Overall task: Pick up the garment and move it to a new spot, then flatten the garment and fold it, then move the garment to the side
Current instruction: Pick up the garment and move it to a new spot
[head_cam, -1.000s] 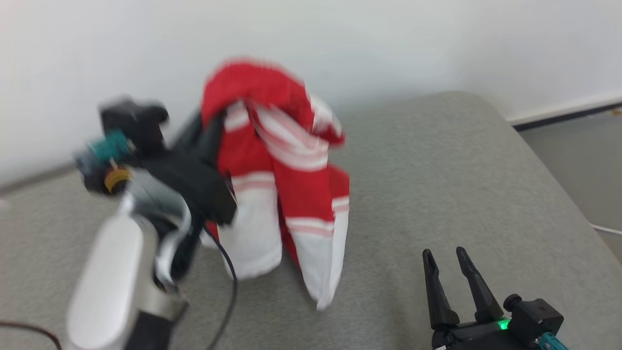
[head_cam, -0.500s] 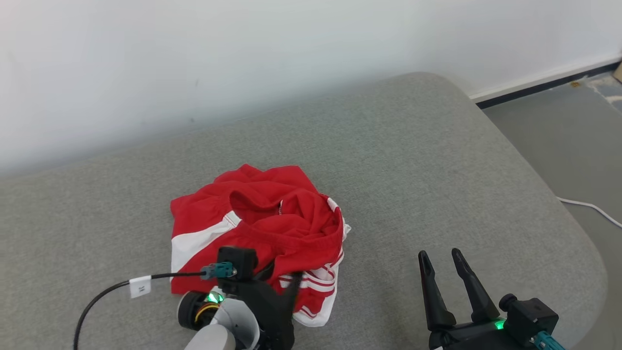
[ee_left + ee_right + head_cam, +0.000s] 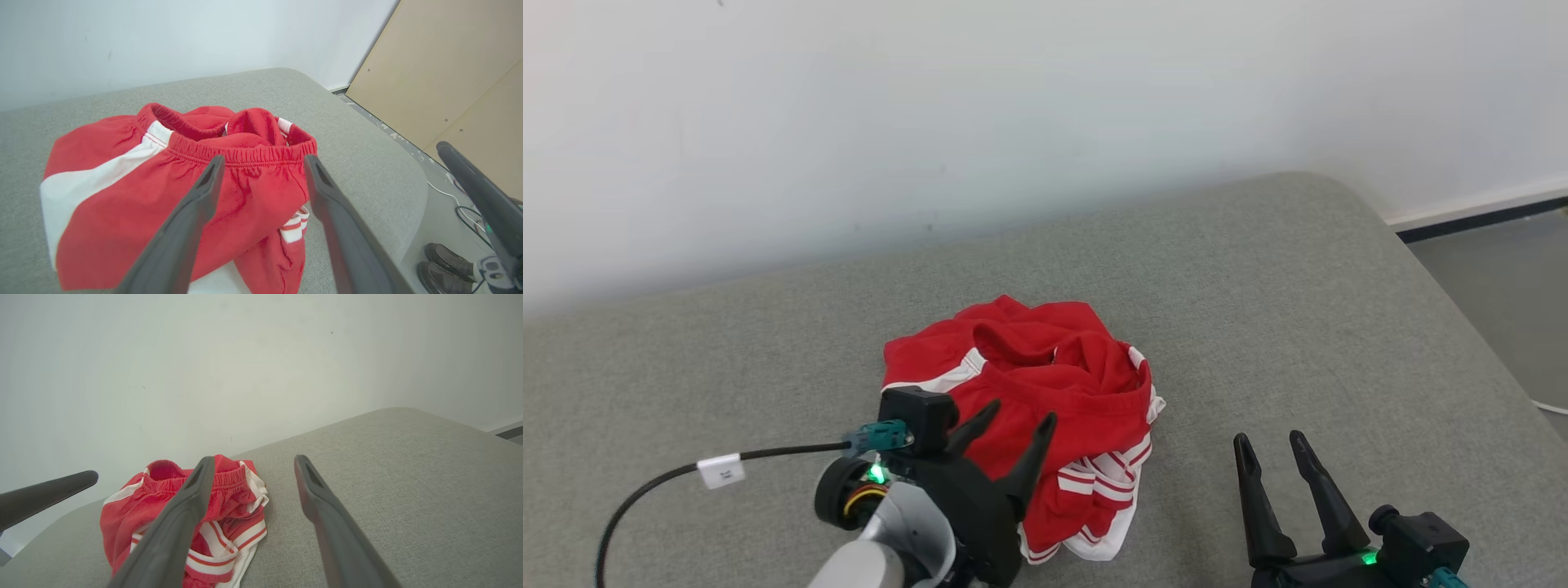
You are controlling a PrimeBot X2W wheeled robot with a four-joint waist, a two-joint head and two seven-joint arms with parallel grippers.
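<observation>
"Since the garment lies in a crumpled heap near the middle of the grey cushion, well clear of its rounded far right corner, why does the left gripper hang over the heap's near side in the head view?"

"Its fingers stand wide apart with nothing between them, so the heap looks set down at its spot. Flattening is probably the step to come. The right gripper waits to the right over bare cushion, just as wide and empty."

"And the left wrist view?"

"The left gripper points at the elastic waistband, one finger either side. Whether they brush the cloth cannot be told. That band is a firm edge, likely the best hold for pulling the garment flat."

"The right wrist view?"

"The right gripper is spread above the cushion, holding nothing. The garment sits ahead to its left, striped hems nearest, where that arm could reach first."
</observation>
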